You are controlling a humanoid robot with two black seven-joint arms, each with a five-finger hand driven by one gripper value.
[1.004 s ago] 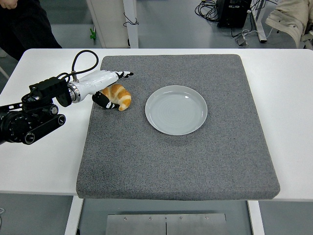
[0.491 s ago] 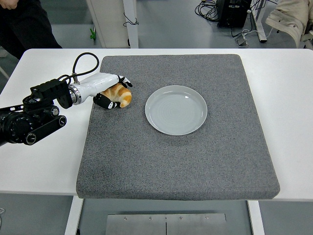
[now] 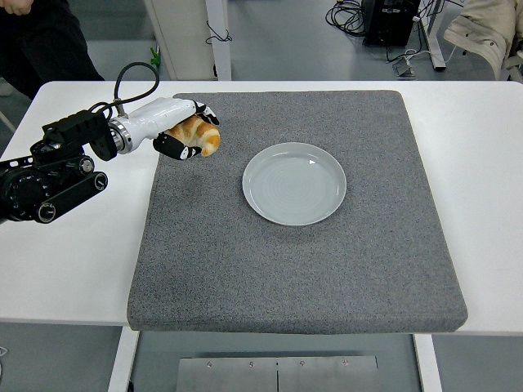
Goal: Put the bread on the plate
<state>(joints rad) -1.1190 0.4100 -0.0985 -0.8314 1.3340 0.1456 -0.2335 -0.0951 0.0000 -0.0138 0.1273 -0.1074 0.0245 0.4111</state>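
Bread (image 3: 198, 138) is in the grip now, folks: the left hand (image 3: 181, 131) has its fingers curled over and under the golden croissant-shaped roll, thumb side tucked beneath, up near the far left corner of the grey mat (image 3: 294, 245). This is the carry step just getting under way, grasp made and transfer about to start. Compare one second back: the fingers were stretched out straight above the roll, barely touching it; half a second back they had wrapped around it; now hand and roll sit higher in the picture and a touch further left, and the arm has shifted up with them. A soft shadow on the mat below suggests the roll is clear of the surface, though from this high angle I can't be fully sure it has left the felt. The plate (image 3: 294, 184) waits pale and bare in the middle of the mat, well apart to the right of the hand. Next, by my reading, the arm must swing rightward and slightly toward the near edge, keep the squeeze gentle so the soft crust isn't crushed, settle over the plate's centre, lower, then release. The white tabletop (image 3: 482, 163) frames it all; no right arm in sight.
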